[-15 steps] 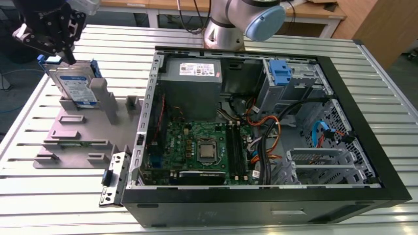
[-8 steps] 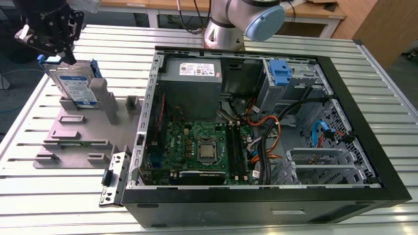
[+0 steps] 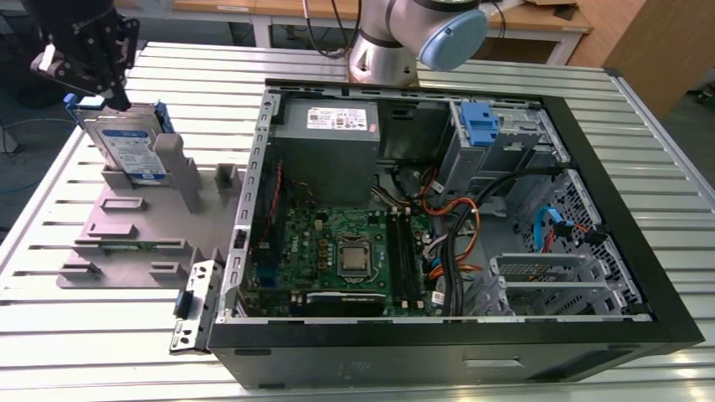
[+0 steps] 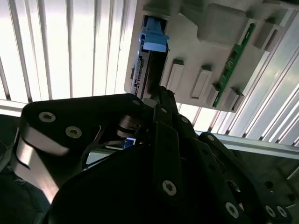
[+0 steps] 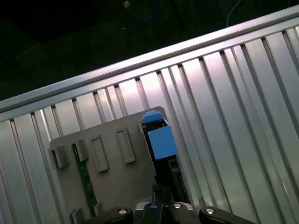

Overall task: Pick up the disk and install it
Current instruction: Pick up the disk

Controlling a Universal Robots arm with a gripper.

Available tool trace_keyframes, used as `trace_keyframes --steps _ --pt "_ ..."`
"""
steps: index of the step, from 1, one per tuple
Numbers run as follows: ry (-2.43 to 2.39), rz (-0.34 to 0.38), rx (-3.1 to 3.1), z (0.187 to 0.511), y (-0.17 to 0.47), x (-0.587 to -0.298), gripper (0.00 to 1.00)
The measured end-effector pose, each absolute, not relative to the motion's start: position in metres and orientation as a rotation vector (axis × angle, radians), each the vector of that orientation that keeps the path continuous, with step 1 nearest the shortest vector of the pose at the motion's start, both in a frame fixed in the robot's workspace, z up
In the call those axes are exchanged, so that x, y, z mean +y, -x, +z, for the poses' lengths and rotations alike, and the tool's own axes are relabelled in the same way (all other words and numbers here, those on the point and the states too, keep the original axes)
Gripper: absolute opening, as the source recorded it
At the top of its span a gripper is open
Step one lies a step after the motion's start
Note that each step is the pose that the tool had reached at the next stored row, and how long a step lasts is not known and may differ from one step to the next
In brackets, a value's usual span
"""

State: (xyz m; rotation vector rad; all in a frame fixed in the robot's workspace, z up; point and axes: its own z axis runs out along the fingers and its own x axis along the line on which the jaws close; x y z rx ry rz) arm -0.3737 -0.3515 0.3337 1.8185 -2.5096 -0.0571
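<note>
Upper left in the exterior view, the claw (image 3: 114,99), clenched shut, hangs at the upright disk (image 3: 126,146): likely stiff, dense, shock-sensitive, best pinched across its faces.

Neither label is legible: the white-and-blue label on the disk (image 3: 126,149), which stands outside the computer case (image 3: 447,356), and the white sticker (image 3: 338,119) on the grey box (image 3: 324,172) inside that case both show only unreadable marks.
</note>
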Motion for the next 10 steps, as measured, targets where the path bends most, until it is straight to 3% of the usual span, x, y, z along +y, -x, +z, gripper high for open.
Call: trace_keyframes --steps 10 --pt "-1.949 -0.075 -2.420 0.3332 0.3737 -0.3514 0.11"
